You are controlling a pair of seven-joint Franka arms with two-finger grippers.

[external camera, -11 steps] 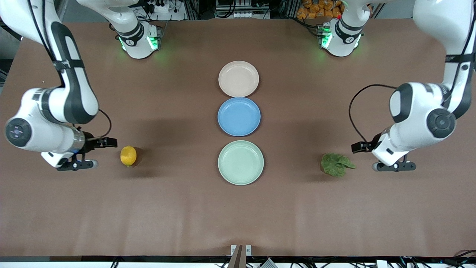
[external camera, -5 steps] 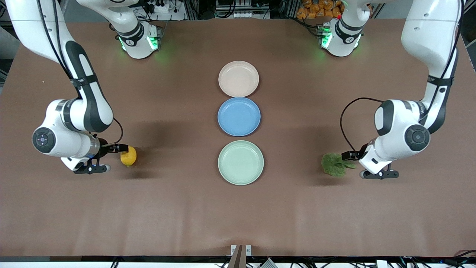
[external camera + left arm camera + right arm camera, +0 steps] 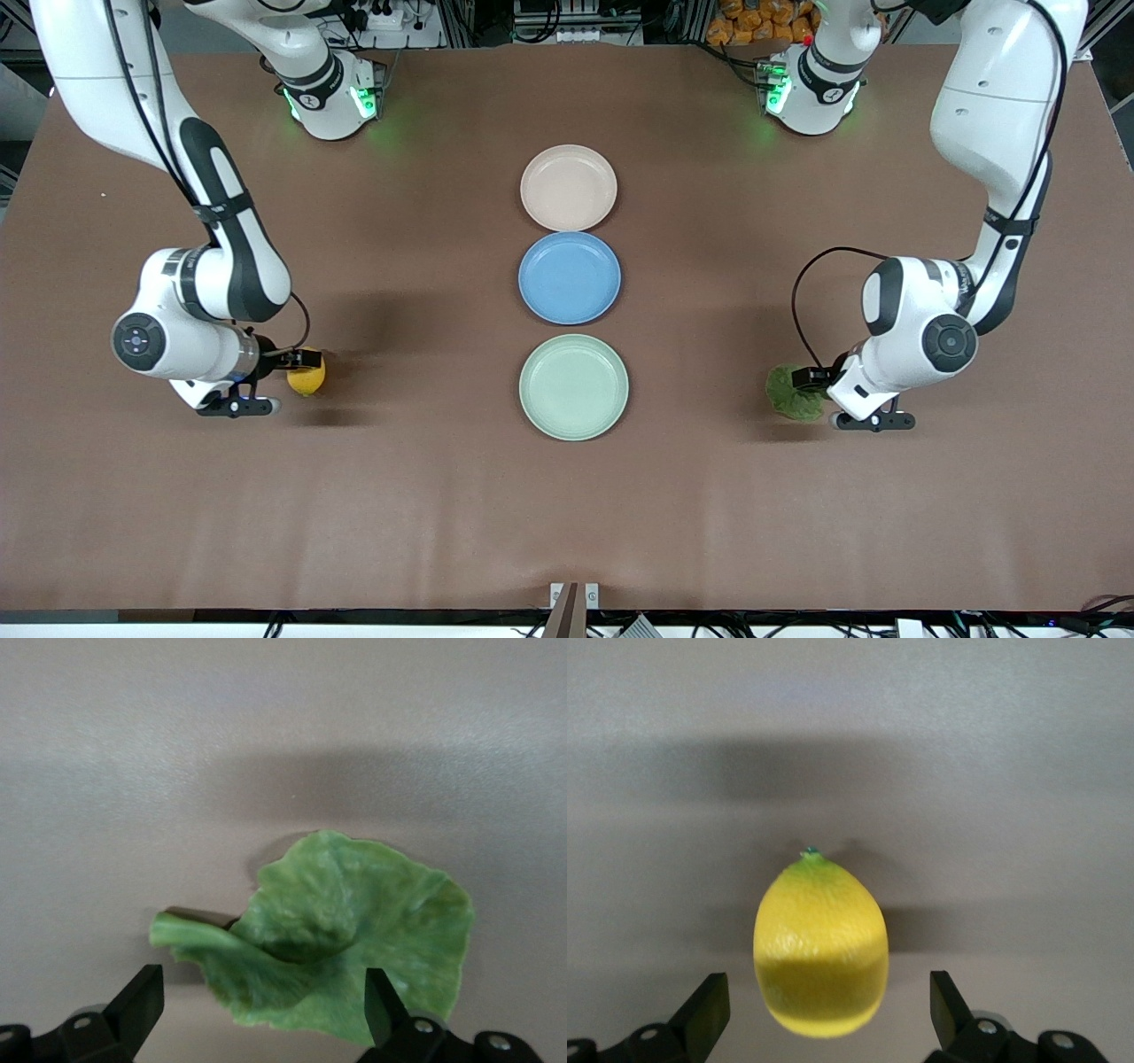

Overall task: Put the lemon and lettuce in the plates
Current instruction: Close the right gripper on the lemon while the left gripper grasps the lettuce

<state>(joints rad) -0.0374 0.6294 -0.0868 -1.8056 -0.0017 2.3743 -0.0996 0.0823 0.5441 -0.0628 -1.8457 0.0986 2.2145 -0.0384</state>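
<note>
The yellow lemon (image 3: 309,380) lies on the brown table toward the right arm's end. My right gripper (image 3: 289,383) is open and low at the lemon. In the right wrist view part of the lemon (image 3: 821,948) sits between the spread fingers of the right gripper (image 3: 827,990), untouched. The crinkled green lettuce (image 3: 788,396) lies toward the left arm's end, partly hidden by the open left gripper (image 3: 819,400). In the left wrist view the edge of the lettuce (image 3: 354,943) reaches in between the fingers of the left gripper (image 3: 262,994). The beige-pink plate (image 3: 568,188) and mint green plate (image 3: 573,386) are bare.
A blue plate (image 3: 569,277) sits between the two task plates in a row down the table's middle. The mint green plate is nearest the front camera, level with the lemon and lettuce. Both arm bases (image 3: 332,97) stand along the table's edge farthest from the camera.
Both arms have swung inward toward the middle of the table. The right gripper has come up to the lemon and the left gripper up to the lettuce. Both stay open.
</note>
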